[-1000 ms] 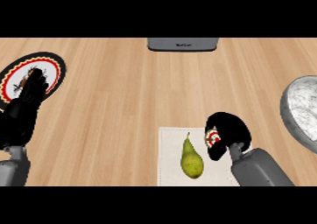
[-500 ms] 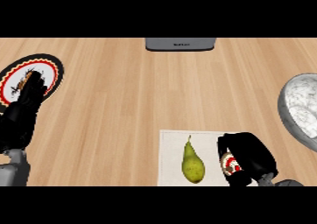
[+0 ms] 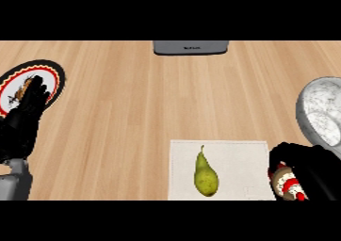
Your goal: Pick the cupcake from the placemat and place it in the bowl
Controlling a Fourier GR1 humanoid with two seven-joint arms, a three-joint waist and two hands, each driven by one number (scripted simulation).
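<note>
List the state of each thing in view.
cupcake: gripped by the right hand, at the placemat's right edge.
right hand: curled round the cupcake.
left hand: open, over the plate.
pear: lying on the placemat.
bowl: upright, no cupcake inside.

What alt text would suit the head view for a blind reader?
The robot's right hand, at the lower right, curls round a red-and-white cupcake at the right edge of a white placemat, where a green pear also lies. A marbled bowl sits just beyond on the wooden counter; the left hand rests open over a patterned plate at far left.
</note>
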